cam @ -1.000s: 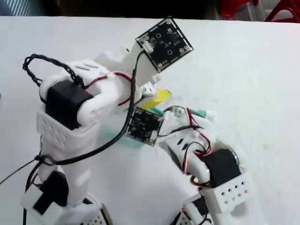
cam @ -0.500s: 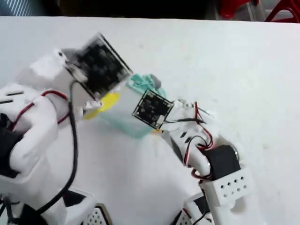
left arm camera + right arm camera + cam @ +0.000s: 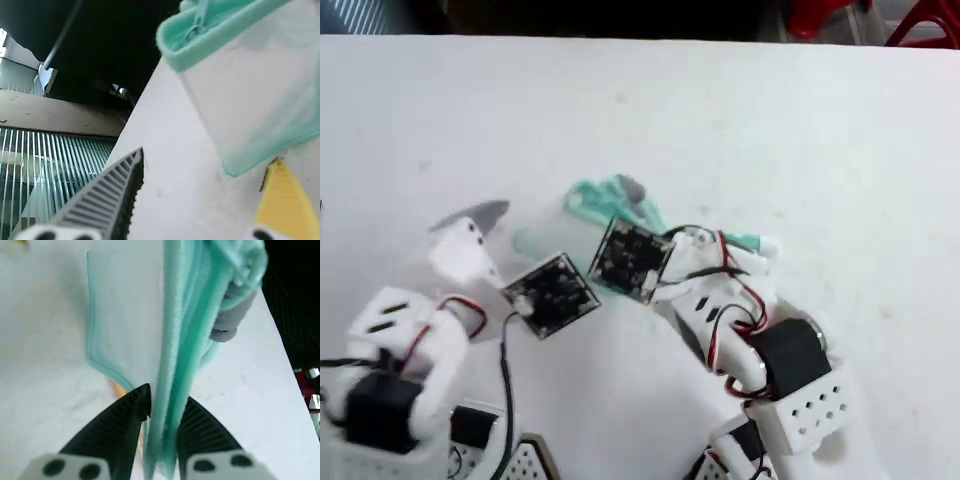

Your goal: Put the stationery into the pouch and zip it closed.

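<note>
Here, right jaws clamped on the teal pouch [image 3: 125, 305] rim; left jaws wide apart, empty, pouch near them

I'm looking over white table [image 3: 840, 120] | red chair legs [image 3: 825, 15] standing beyond it | daylight coming through slatted blinds [image 3: 45, 155]

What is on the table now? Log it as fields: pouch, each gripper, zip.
pouch: translucent mint-green zip pouch, lying on the white table
right gripper: black-fingered, shut on the pouch's zip edge
left gripper: open, off to one side of the pouch
zip: cannot tell whether closed
</note>
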### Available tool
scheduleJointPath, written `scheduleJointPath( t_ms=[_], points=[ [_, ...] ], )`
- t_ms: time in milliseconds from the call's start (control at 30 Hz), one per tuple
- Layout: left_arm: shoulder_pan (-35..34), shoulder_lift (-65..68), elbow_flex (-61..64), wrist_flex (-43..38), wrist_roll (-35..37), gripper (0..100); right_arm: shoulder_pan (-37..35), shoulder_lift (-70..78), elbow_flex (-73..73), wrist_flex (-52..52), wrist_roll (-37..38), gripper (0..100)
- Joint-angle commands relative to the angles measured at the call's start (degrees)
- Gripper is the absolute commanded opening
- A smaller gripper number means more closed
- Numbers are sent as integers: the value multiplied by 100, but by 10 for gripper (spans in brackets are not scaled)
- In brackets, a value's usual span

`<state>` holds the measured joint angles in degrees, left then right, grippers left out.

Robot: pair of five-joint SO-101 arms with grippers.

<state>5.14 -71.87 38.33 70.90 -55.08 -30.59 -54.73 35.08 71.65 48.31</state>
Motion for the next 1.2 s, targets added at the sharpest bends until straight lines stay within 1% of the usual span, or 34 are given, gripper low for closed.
scheduleJointPath(
  t_ms=[0, 67, 133, 333, 400, 467, 533, 633, 767, 833, 933, 1000, 1067, 1167],
  points=[
    [224, -927, 1582, -1029, 598, 381, -163, 75, -35, 101, 193, 17],
    [286, -1332, 2004, -1442, 1090, 381, -154, 48, -9, 136, 440, 17],
    [286, -1842, 2347, -1732, 1345, 381, -145, 31, -35, 251, 642, 17],
    [541, -3433, 3587, -1820, 1459, 379, -127, 22, -44, 295, 1292, 17],
    [514, -3319, 3842, -2075, 1785, 378, -127, 22, -35, 295, 1521, 17],
    [321, -3231, 4044, -2382, 2127, 380, -127, 22, -35, 286, 1705, 17],
    [127, -3248, 4167, -2637, 2321, 380, -163, 22, -35, 295, 1908, 17],
    [31, -3248, 4299, -2857, 2374, 381, -171, 22, -35, 303, 2400, 17],
    [171, -3248, 4308, -2875, 2347, 381, -136, 22, -62, 268, 3305, 17],
    [207, -3248, 4299, -2831, 2347, 381, -154, 22, -70, 259, 3613, 17],
    [391, -3248, 4316, -2822, 2347, 381, -136, 22, -79, -66, 3666, 17],
    [585, -3248, 4308, -2655, 2295, 381, -127, 22, -79, -338, 3534, 17],
    [910, -3248, 4299, -2470, 2110, 378, -180, 57, -79, -470, 3297, 17],
    [1534, -3257, 4281, -2154, 2048, 378, -303, 57, -53, -585, 3182, 17]
  ],
)
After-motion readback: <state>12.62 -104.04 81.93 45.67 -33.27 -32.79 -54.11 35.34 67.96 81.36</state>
